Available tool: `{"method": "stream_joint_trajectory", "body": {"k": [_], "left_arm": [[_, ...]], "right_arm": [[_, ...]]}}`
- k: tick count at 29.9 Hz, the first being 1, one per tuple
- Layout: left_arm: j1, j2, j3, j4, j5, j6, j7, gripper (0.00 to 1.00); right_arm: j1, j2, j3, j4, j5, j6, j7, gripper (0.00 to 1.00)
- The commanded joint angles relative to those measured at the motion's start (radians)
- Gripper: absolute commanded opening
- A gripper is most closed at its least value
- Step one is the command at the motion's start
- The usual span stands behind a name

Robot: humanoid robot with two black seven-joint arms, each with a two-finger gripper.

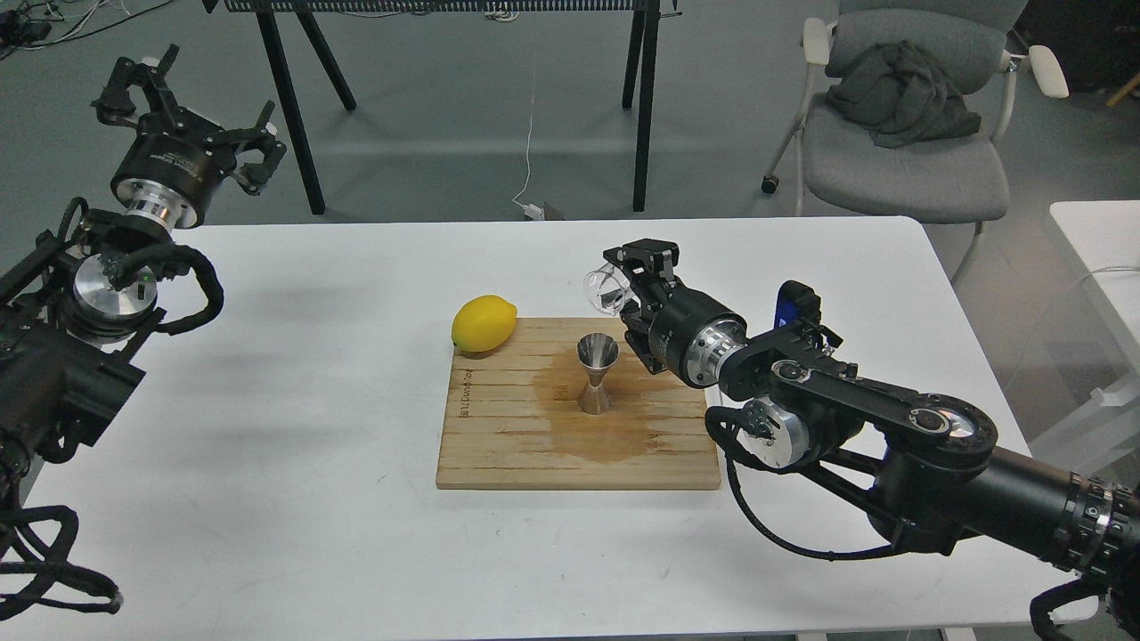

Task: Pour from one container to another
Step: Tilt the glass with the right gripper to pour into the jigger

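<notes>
A small clear cup [604, 288] hangs tipped on its side, mouth facing left, above and just right of the steel jigger [596, 372]. My right gripper [629, 283] is shut on the cup. The jigger stands upright near the middle of a wooden cutting board [499, 445], inside a dark wet stain. My left gripper [198, 105] is raised at the far left, past the table's back edge, open with nothing in it.
A yellow lemon [484, 324] rests at the board's back left corner. The white table [267, 463] carries the board. Behind it are black table legs [289, 107] and a grey chair [899, 133] with a dark cloth.
</notes>
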Motion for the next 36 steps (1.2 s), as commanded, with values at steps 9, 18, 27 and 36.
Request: {"method": "stream_joint_trajectory", "body": {"k": [9,18,27,36], "left_arm": [[0.001,0.001,0.000,0.000,0.000,0.000,0.000,1.00],[0.000,0.001,0.000,0.000,0.000,0.000,0.000,1.00],[0.001,0.001,0.000,0.000,0.000,0.000,0.000,1.00],[0.001,-0.001,0.000,0.000,0.000,-0.002,0.000,1.00]], "right_arm": [[0.026,-0.041,-0.032,0.009,-0.027,0.003,0.001,0.32],[0.028,-0.049,-0.038,0.018,-0.073,0.009,0.007,0.32],[0.035,-0.049,-0.083,0.034,-0.084,0.009,0.013,0.32],[0.057,-0.048,-0.100,0.031,-0.098,0.005,0.014,0.32]]}}
